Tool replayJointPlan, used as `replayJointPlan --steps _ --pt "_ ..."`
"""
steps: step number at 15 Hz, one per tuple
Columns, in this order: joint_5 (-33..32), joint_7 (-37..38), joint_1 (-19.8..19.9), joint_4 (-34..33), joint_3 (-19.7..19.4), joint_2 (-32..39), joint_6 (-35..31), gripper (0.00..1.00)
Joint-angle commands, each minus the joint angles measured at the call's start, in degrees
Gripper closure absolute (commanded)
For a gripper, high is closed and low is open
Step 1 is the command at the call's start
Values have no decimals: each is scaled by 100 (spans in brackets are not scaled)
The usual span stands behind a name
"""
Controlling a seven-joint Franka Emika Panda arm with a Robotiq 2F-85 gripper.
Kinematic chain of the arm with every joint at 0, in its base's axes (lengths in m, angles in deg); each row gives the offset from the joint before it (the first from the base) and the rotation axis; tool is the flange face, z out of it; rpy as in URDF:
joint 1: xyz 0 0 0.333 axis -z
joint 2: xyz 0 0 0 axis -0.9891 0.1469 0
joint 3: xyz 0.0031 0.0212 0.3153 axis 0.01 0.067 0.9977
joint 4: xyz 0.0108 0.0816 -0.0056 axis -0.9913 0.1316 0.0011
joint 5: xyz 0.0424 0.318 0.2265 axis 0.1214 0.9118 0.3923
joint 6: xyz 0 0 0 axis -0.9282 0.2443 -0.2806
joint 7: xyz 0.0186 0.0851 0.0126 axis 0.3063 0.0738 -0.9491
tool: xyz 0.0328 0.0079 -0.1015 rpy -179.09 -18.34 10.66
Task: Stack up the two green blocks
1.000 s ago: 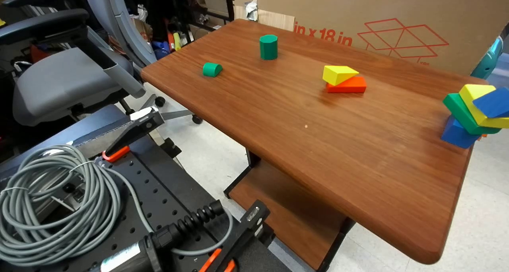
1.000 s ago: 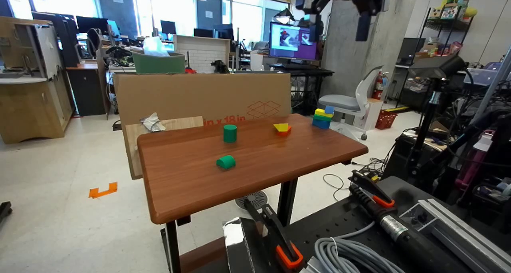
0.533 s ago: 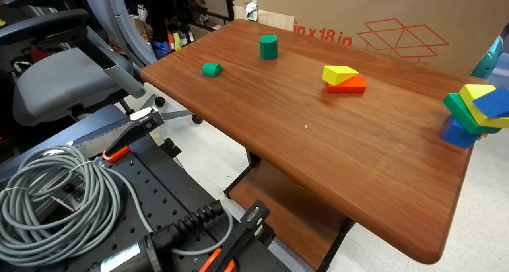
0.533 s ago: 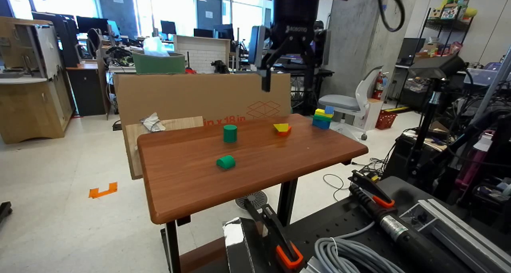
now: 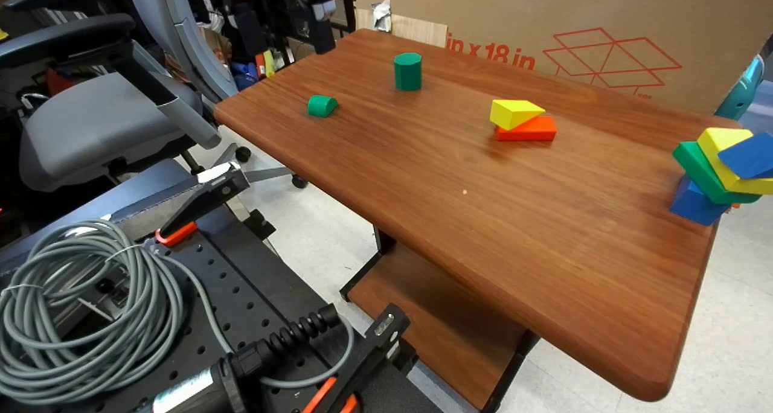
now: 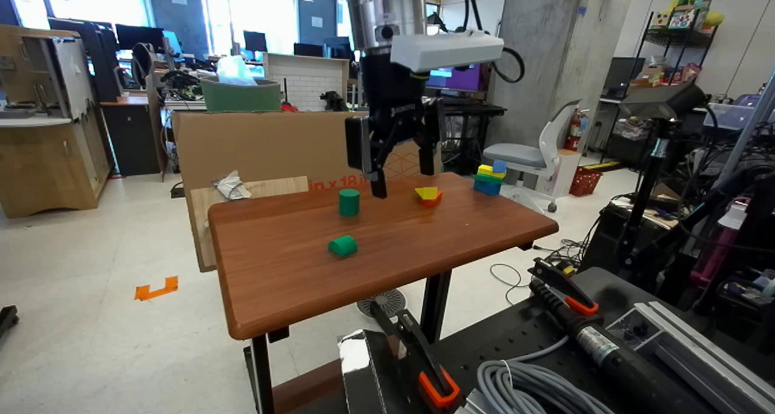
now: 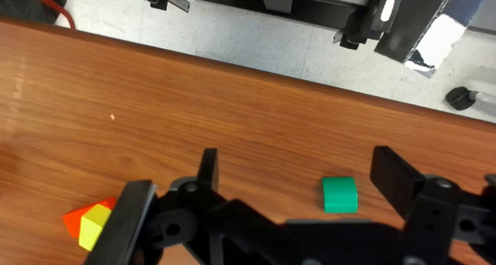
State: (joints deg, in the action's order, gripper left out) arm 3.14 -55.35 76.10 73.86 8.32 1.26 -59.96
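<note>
In an exterior view, the Robotiq gripper (image 6: 403, 177) hangs in the air at the end of the robot arm (image 6: 390, 20), pointing downward, its two fingers (image 6: 379, 187) spread well apart with nothing held between them; a cardboard panel (image 6: 266, 147) stands behind the wood-grain table (image 6: 284, 281). In an exterior view, the green many-sided prism (image 5: 408, 72) stands upright on the table, and the green half-cylinder (image 5: 322, 105) lies apart from it, curved side up. Toward the picture's right, a yellow wedge (image 5: 513, 113) sits askew on a red block (image 5: 532, 131). Close to the table's end rises a pile: a blue block (image 5: 694, 201) at the bottom, a flat green piece (image 5: 703, 168) above it, then a yellow piece (image 5: 721, 140) and a blue piece (image 5: 749, 157) on top. Part of the gripper shows at the top border, and a coil of gray cable (image 5: 166, 304) lies in the foreground. In the wrist view, the gripper enters from the bottom border with a wide gap between its fingers; the green half-cylinder appears within that gap, on the table below, nearer the finger at the picture's right and clear of both. The yellow wedge and red block show at lower left, partly covered by the gripper.
</note>
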Motion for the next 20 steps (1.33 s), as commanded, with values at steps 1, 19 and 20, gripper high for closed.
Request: replayJointPlan --steps 1,19,20 --pt "-284 -531 -212 -403 -45 533 167 0" --pt "-176 -952 -610 -1880 -160 2168 220 0" --pt "-183 -948 -624 -1908 -168 2231 218 0"
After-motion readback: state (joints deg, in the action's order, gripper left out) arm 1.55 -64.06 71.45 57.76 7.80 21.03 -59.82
